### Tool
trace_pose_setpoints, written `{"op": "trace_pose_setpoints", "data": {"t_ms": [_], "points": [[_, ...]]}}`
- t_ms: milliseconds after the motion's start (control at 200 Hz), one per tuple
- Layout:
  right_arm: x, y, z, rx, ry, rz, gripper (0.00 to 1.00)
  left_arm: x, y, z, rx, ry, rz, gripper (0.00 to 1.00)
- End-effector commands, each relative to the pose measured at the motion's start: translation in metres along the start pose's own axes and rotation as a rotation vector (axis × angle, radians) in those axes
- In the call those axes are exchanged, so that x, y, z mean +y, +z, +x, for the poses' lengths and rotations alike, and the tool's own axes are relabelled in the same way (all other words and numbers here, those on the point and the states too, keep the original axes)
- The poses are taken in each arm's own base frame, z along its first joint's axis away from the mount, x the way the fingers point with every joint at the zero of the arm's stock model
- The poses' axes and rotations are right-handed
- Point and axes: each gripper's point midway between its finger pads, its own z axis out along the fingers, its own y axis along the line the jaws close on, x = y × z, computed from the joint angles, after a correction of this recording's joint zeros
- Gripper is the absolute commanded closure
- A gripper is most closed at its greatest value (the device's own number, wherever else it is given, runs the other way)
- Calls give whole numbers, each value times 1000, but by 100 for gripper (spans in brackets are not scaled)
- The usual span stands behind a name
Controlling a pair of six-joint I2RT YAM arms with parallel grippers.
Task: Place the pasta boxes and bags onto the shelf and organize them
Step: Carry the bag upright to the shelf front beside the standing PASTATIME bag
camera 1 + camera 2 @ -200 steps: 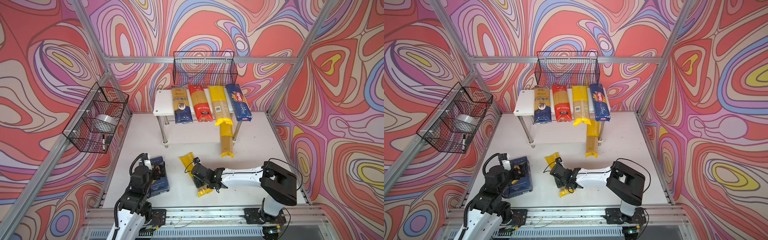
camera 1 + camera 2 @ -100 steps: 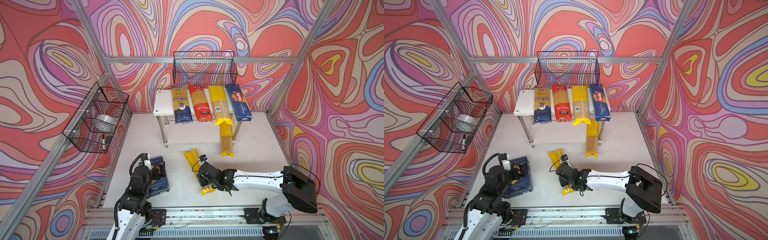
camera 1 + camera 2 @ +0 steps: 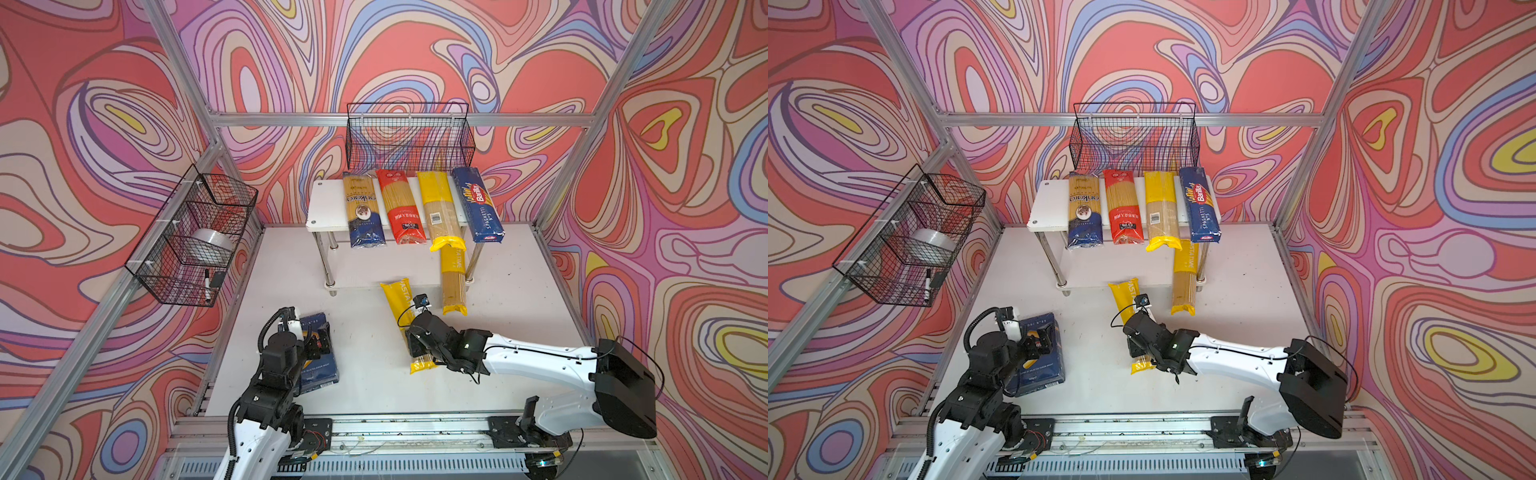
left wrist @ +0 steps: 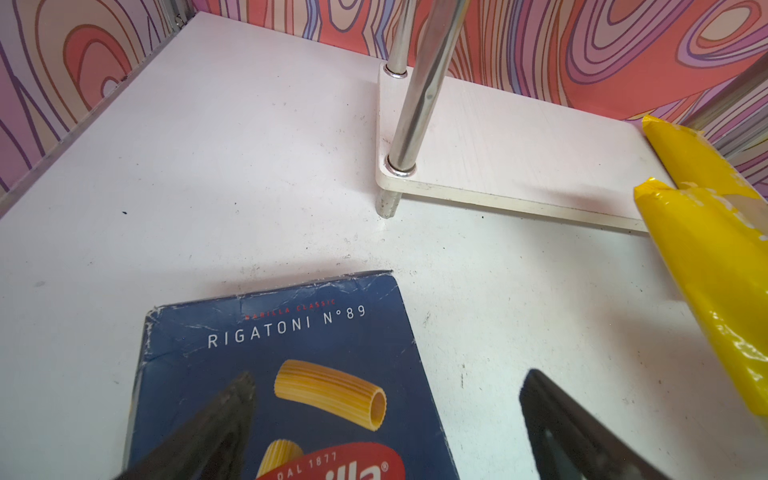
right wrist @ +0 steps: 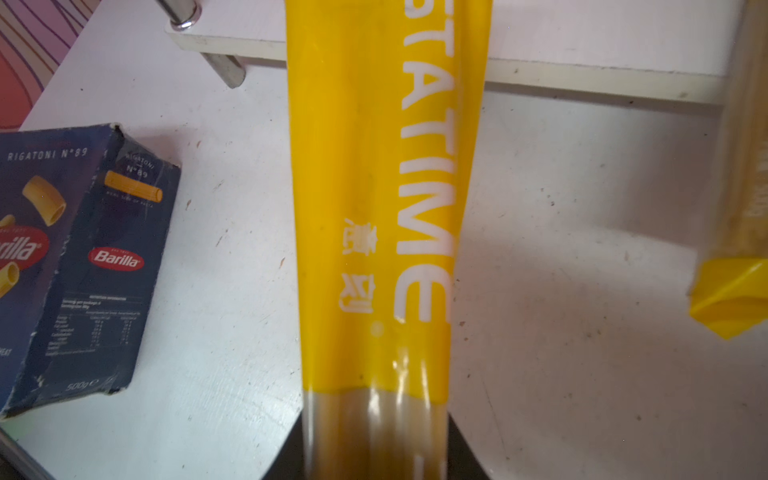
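Observation:
My right gripper [image 3: 417,345] [image 5: 376,449] is shut on a yellow-ended PASTATIME bag [image 3: 398,299] [image 3: 1126,296] [image 5: 374,208], a finger on each side of its clear middle. The bag's far end reaches the front edge of the shelf's lower board [image 5: 582,54]. The white shelf [image 3: 326,208] [image 3: 1044,208] carries on top a gold-and-navy bag [image 3: 362,210], a red bag [image 3: 400,208], a yellow bag [image 3: 438,208] and the long Barilla spaghetti box [image 3: 478,205]. A further yellow-ended bag [image 3: 453,282] slopes from the lower board to the table. My left gripper [image 3: 320,336] [image 4: 386,376] hangs open over the flat rigatoni box [image 3: 322,376] [image 4: 291,332].
A black wire basket [image 3: 409,137] hangs on the back wall above the shelf. A second wire basket [image 3: 195,237] on the left wall holds a tape roll and a marker. Aluminium frame posts bound the white table [image 3: 374,395].
My right arm has stretched out and carried the yellow-ended bag rightward and toward the shelf while its jaws closed tighter on it. The left arm and rigatoni box have not moved.

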Motion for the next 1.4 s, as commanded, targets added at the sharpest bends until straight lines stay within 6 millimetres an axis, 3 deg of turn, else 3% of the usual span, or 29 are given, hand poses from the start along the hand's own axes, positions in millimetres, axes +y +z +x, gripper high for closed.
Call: {"op": "trace_pose_setpoints", "data": {"t_ms": [0,471,1027,1392], "points": [[9,-24,-63,-178,61,-44,100,-1,-1,-6,-23,7,4,0],[-21,-10,-93,-208,124,-11,100,-1,0,-6,-18,7,3,0],[-41,8,-139,-271,190,16,100,-1,0,-6,-20,7,3,0],[-55,27,-159,-293,219,39,100,-3,0,-6,-21,9,13,0]]}}
